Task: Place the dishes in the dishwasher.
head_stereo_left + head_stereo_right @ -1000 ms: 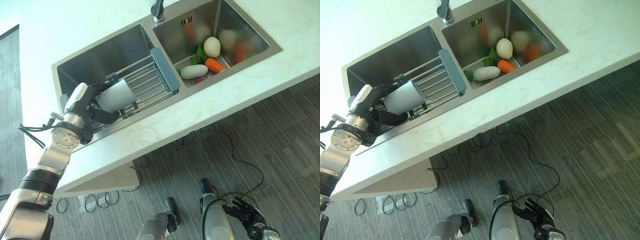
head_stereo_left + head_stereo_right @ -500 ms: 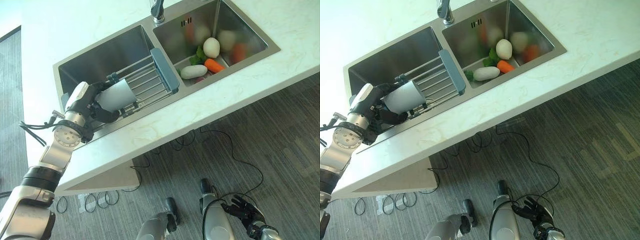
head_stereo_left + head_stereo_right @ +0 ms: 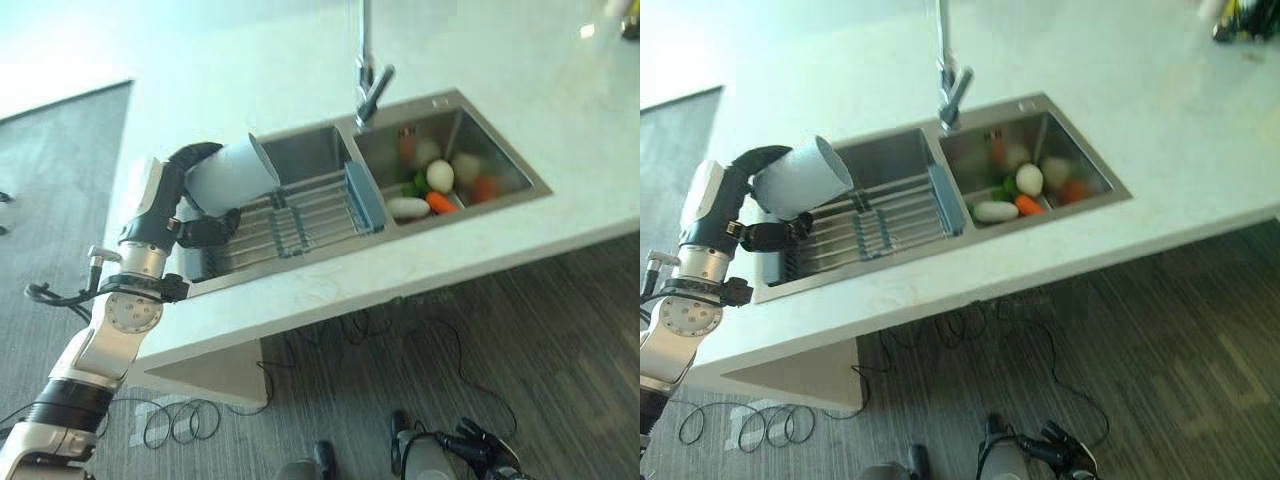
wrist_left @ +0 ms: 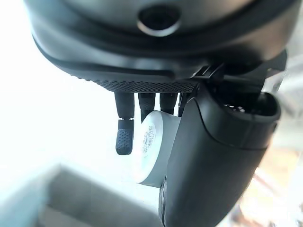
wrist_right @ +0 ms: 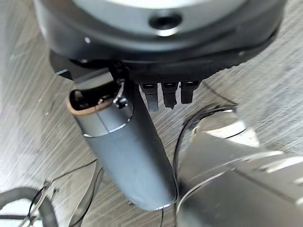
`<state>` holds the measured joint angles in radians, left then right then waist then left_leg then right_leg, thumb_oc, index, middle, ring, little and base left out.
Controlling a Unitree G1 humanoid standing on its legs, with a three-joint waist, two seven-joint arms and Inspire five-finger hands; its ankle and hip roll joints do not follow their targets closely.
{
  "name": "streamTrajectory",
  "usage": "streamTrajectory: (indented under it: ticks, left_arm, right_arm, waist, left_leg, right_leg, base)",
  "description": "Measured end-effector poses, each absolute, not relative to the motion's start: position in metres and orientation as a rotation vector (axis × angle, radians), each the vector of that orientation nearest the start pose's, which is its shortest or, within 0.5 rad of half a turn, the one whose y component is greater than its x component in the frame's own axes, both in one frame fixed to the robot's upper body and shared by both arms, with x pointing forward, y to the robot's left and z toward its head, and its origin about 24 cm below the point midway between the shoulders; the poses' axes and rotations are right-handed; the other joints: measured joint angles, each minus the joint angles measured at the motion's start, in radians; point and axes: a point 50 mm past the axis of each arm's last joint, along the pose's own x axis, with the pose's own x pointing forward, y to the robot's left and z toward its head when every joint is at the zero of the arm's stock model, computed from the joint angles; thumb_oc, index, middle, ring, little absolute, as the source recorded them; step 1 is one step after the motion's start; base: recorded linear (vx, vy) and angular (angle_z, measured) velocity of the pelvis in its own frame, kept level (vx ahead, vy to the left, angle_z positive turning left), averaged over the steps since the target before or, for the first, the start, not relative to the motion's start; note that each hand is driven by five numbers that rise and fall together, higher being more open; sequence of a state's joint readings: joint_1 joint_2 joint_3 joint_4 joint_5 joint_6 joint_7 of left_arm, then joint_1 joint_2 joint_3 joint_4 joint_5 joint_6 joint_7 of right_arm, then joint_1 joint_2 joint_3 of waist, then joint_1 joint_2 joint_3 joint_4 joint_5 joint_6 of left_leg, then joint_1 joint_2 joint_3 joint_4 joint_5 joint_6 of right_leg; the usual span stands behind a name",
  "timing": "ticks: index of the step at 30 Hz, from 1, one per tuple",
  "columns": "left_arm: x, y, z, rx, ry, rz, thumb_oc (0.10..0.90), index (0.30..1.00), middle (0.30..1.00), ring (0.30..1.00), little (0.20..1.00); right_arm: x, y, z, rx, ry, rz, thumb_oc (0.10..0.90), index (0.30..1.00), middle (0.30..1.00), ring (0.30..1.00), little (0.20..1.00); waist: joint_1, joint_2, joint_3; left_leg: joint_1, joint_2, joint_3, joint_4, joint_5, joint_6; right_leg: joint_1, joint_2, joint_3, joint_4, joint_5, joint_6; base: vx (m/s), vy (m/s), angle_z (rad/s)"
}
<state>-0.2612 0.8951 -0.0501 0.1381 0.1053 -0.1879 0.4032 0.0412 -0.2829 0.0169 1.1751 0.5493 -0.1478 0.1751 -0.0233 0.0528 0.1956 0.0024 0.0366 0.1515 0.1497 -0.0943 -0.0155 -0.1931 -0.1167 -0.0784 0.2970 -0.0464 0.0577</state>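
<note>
Down by the floor, the right hand (image 3: pixel 478 447) hangs idle, its fingers looking loosely spread, though it is small and hard to read there. Up at the counter's (image 3: pixel 480 240) near edge, the left hand (image 3: pixel 195 190) has its fingers and thumb curled round a white cup (image 3: pixel 228 177), held tilted above the left basin of the sink (image 3: pixel 505 160), over the wire rack (image 3: pixel 300 215) spanning it. Farther off, vegetables (image 3: pixel 432 190) lie in the right basin, below the tap (image 3: pixel 368 75).
</note>
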Motion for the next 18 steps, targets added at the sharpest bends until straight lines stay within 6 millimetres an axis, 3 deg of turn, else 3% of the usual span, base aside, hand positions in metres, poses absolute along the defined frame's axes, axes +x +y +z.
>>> streamTrajectory:
  ticks: [6,10,13,14,15,16,18]
  left_arm:
    - [0.274,0.304,0.183,0.891,-0.524,0.484,0.400,0.300,0.300,0.300,0.300]
    - [0.260,0.306,0.160,0.838,-0.476,0.534,0.400,0.300,0.300,0.300,0.300]
    - [0.238,0.308,0.129,0.816,-0.383,0.561,0.400,0.300,0.300,0.300,0.300]
    - [0.225,0.317,0.121,0.810,-0.345,0.616,0.400,0.300,0.300,0.300,0.300]
    - [0.224,0.319,0.123,0.797,-0.357,0.646,0.400,0.300,0.300,0.300,0.300]
    - [0.232,0.318,0.132,0.780,-0.398,0.663,0.400,0.300,0.300,0.300,0.300]
    - [0.233,0.316,0.138,0.760,-0.452,0.686,0.400,0.300,0.300,0.300,0.300]
  right_arm:
    - [0.082,-0.260,-0.153,0.242,1.030,-0.332,0.800,0.900,0.900,0.900,0.900]
    - [0.081,-0.266,-0.150,0.211,1.034,-0.295,0.800,0.900,0.900,0.900,0.900]
    - [0.078,-0.275,-0.148,0.149,1.050,-0.266,0.800,0.900,0.900,0.900,0.900]
    - [0.086,-0.274,-0.146,0.143,1.029,-0.252,0.800,0.900,0.900,0.900,0.900]
    - [0.086,-0.276,-0.145,0.155,1.019,-0.267,0.800,0.900,0.900,0.900,0.900]
    - [0.090,-0.278,-0.144,0.179,0.993,-0.298,0.800,0.900,0.900,0.900,0.900]
    - [0.089,-0.286,-0.141,0.178,0.982,-0.328,0.800,0.900,0.900,0.900,0.900]
  waist:
    - [0.032,0.012,-0.050]
    - [0.060,0.016,-0.063]
    - [0.141,0.022,-0.056]
    - [0.168,0.034,-0.049]
    - [0.157,0.010,-0.037]
    - [0.145,-0.016,-0.026]
    - [0.144,-0.030,-0.018]
  left_leg:
    - [0.000,-0.004,-0.029,0.005,0.000,-0.002]
    - [-0.006,-0.002,-0.066,0.006,0.009,-0.017]
    - [-0.062,0.010,-0.147,0.003,0.053,-0.057]
    - [-0.067,0.015,-0.178,-0.091,0.138,-0.065]
    - [-0.042,0.025,-0.128,-0.184,0.148,-0.048]
    - [-0.096,0.052,0.000,-0.061,0.118,-0.058]
    - [-0.056,0.103,0.056,0.046,0.062,-0.099]
  right_leg:
    - [0.006,-0.010,-0.017,0.026,-0.029,0.004]
    - [0.005,-0.018,-0.054,0.085,-0.066,-0.010]
    - [-0.038,-0.033,-0.132,0.154,-0.113,-0.046]
    - [-0.051,-0.037,-0.181,0.179,-0.107,-0.077]
    - [-0.056,-0.081,-0.254,0.154,-0.093,-0.116]
    - [-0.052,-0.136,-0.327,0.117,-0.070,-0.114]
    - [-0.013,-0.171,-0.416,0.076,-0.040,-0.106]
  base:
    - [0.04,-0.094,0.14]
    - [-0.05,-0.118,0.31]
    - [-0.37,0.008,1.00]
    - [-0.60,0.168,1.25]
    - [-0.56,0.223,2.08]
    - [-0.47,0.320,1.99]
    - [-0.37,0.385,1.57]
